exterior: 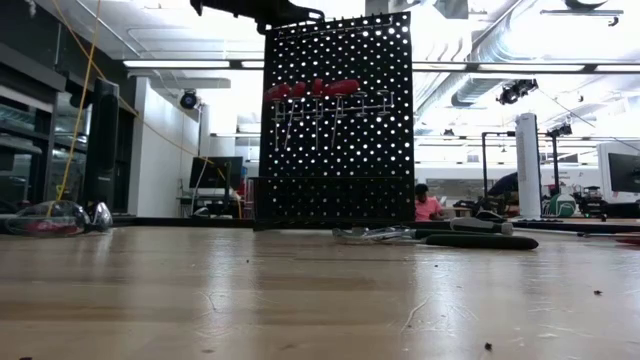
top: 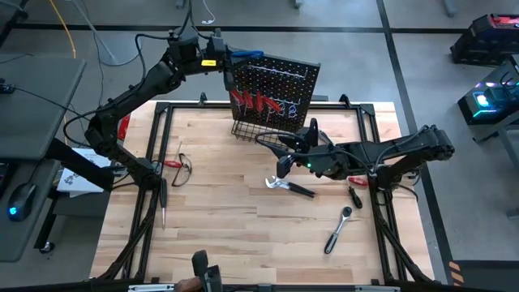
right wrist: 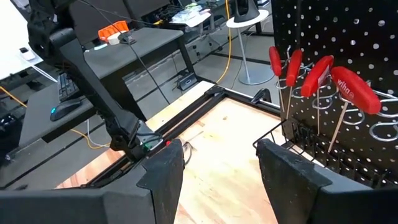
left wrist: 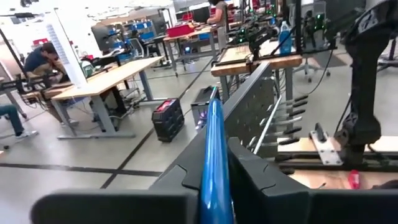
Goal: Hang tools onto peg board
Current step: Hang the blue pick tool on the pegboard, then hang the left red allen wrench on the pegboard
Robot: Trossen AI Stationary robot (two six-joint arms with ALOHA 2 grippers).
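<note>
The left gripper point(top: 229, 63) is reaching over the top edge of the peg board point(top: 280, 81) at the table's far side, its jaws pinching a blue-handled tool. Red T-keys point(right wrist: 323, 78) are hanging on the board's hooks. The right gripper point(top: 284, 166) is hovering well above the pliers point(top: 288, 186) mid-table, jaws open and empty. A ratchet point(top: 338, 229) is lying nearer, to the right; a black screwdriver point(top: 354, 197) is lying to the right of both.

peg board point(top: 276, 93) at table's point(top: 227, 235) back | pliers point(top: 289, 186), ratchet point(top: 338, 229) before it
</note>
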